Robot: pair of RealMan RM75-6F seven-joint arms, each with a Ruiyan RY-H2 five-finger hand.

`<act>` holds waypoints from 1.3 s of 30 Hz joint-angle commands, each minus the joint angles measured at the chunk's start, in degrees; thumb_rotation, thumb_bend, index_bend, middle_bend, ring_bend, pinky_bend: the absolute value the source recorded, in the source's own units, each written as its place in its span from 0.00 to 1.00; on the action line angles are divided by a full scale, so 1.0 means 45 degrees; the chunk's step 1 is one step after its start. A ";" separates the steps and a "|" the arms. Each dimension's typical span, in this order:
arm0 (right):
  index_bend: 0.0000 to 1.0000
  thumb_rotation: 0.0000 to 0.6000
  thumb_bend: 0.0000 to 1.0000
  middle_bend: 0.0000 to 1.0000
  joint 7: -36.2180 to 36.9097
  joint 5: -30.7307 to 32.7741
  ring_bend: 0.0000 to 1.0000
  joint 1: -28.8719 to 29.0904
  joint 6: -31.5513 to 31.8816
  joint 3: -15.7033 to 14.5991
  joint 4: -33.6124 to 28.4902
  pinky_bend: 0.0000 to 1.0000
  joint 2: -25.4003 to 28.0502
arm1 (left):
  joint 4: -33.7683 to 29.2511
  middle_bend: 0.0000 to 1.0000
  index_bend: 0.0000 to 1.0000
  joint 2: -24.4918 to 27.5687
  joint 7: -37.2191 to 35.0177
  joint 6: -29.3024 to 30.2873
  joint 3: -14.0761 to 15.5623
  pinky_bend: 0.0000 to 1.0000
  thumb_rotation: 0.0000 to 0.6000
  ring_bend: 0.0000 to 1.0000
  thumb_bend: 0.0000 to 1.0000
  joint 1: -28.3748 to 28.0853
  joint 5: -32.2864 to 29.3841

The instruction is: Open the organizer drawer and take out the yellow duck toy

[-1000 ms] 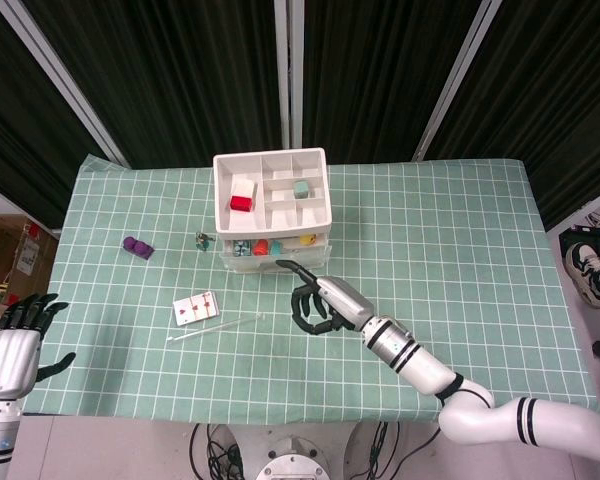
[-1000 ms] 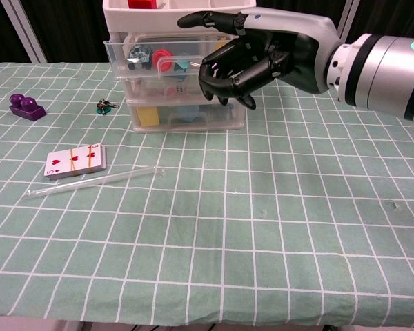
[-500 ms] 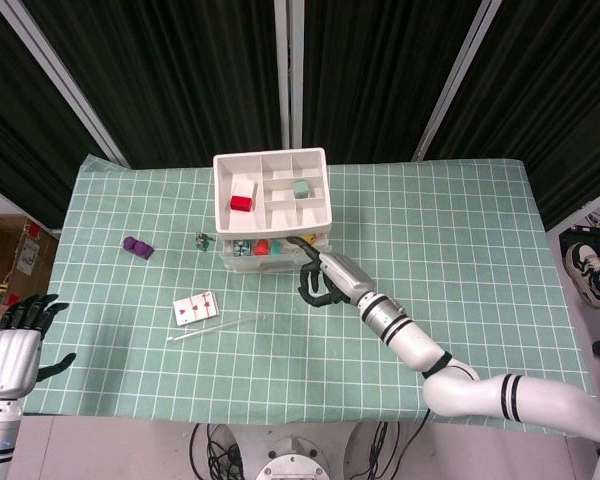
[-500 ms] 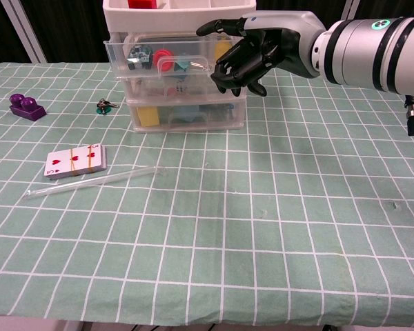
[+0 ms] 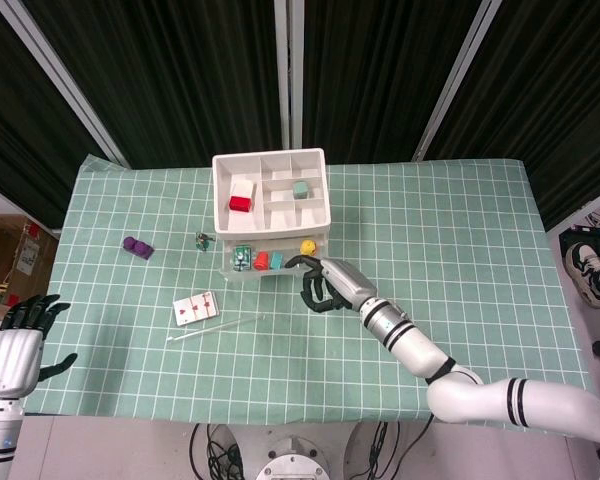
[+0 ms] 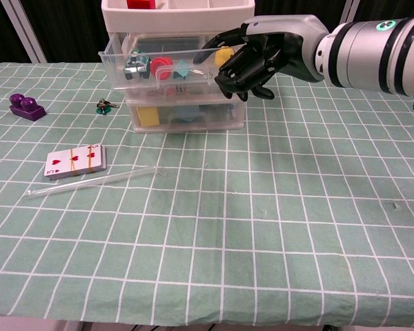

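The white organizer point(image 5: 223, 203) stands at the back middle of the table, with clear drawers below its top tray. Its top drawer point(image 5: 267, 273) point(image 6: 168, 74) is slid partly out toward me. The yellow duck toy point(image 5: 306, 247) point(image 6: 224, 55) lies at the drawer's right end, beside red and teal items. My right hand point(image 5: 326, 283) point(image 6: 254, 60) is at the drawer's front right corner, its fingers curled over the front wall, right next to the duck. My left hand point(image 5: 15, 341) hangs off the table's left front edge with its fingers spread, holding nothing.
A deck of playing cards point(image 5: 197, 307) point(image 6: 76, 160) and a clear rod point(image 5: 215, 328) point(image 6: 96, 183) lie left of the organizer's front. A purple block point(image 5: 136, 246) point(image 6: 26, 107) sits further left, and a small green-and-metal item point(image 5: 204, 239) point(image 6: 105, 105) sits behind the cards. Lower drawers stay closed.
My right hand reached the top drawer's front and drew back toward me, and the drawer slid out with it, uncovering more of the duck. The left hand has not moved.
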 commanded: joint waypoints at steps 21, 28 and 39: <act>0.02 1.00 0.32 0.61 0.0074 -0.2541 0.63 -0.1152 -0.0062 -0.1065 -0.2540 0.82 0.2550 | 0.0004 0.18 0.24 0.0029 -0.0004 0.0129 0.0001 0.18 1.00 0.13 0.09 0.0057 0.0029; 0.04 1.00 0.28 0.67 -0.0907 -0.2964 0.75 -0.1028 0.0542 -0.0554 -0.3813 0.92 0.4113 | 0.0008 0.18 0.24 0.0087 -0.0067 0.0330 -0.0004 0.18 1.00 0.13 0.09 0.0147 0.0092; 0.33 1.00 0.27 0.85 -1.0558 0.2490 0.89 0.3015 0.2781 -0.0666 -0.2845 1.00 0.2433 | -0.0111 0.18 0.24 0.0019 -0.0012 0.0567 0.0067 0.18 1.00 0.13 0.09 0.0310 0.0190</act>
